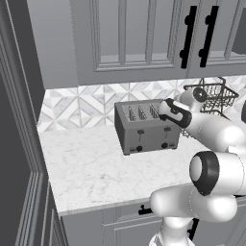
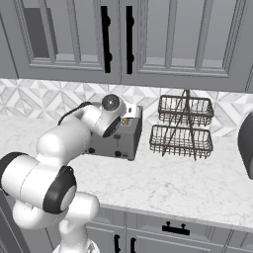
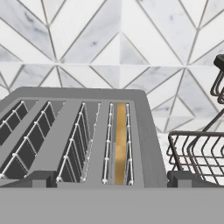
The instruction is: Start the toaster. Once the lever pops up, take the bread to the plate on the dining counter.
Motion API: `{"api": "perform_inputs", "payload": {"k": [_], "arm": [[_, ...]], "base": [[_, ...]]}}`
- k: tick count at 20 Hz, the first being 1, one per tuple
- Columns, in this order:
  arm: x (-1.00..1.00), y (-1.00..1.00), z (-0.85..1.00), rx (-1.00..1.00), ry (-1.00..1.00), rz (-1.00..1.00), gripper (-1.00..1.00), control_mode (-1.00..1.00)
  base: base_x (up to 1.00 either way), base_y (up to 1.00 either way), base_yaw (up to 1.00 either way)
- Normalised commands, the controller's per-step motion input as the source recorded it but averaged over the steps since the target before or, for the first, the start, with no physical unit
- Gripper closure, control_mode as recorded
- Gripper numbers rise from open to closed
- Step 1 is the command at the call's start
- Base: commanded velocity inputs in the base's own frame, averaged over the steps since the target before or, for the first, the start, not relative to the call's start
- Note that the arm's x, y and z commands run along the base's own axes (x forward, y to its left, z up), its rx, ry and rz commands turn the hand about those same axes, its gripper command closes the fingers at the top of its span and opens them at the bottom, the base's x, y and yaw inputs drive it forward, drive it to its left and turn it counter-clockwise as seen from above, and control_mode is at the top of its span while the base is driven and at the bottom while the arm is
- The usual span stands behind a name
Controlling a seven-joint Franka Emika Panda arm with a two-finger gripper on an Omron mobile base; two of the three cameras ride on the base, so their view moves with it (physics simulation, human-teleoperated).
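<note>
Hand view: one bread (image 3: 120,142), toaster (image 3: 146,131) four slots.

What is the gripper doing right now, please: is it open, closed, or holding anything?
Gripper: cannot be told; its fingertips sit at the bottom edge of the hand view, above the toaster, with the bread down in its slot.

I counted one toaster (image 1: 144,126) with four slots, two levers, two knobs; one bread (image 3: 120,142) slice; one two-tier wire basket rack (image 2: 183,126).
</note>
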Motion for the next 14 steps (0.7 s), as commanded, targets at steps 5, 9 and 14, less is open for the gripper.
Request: {"api": "perform_inputs", "payload": {"k": [5, 9, 14], "arm": [[0.00, 0.00, 0.00, 0.00, 0.00, 0.00, -1.00, -1.00], [0.00, 0.00, 0.00, 0.00, 0.00, 0.00, -1.00, -1.00], [0.00, 0.00, 0.00, 0.00, 0.00, 0.00, -1.00, -1.00]], "base": [[0.00, 0.00, 0.00], [0.00, 0.00, 0.00], [0.00, 0.00, 0.00]]}}
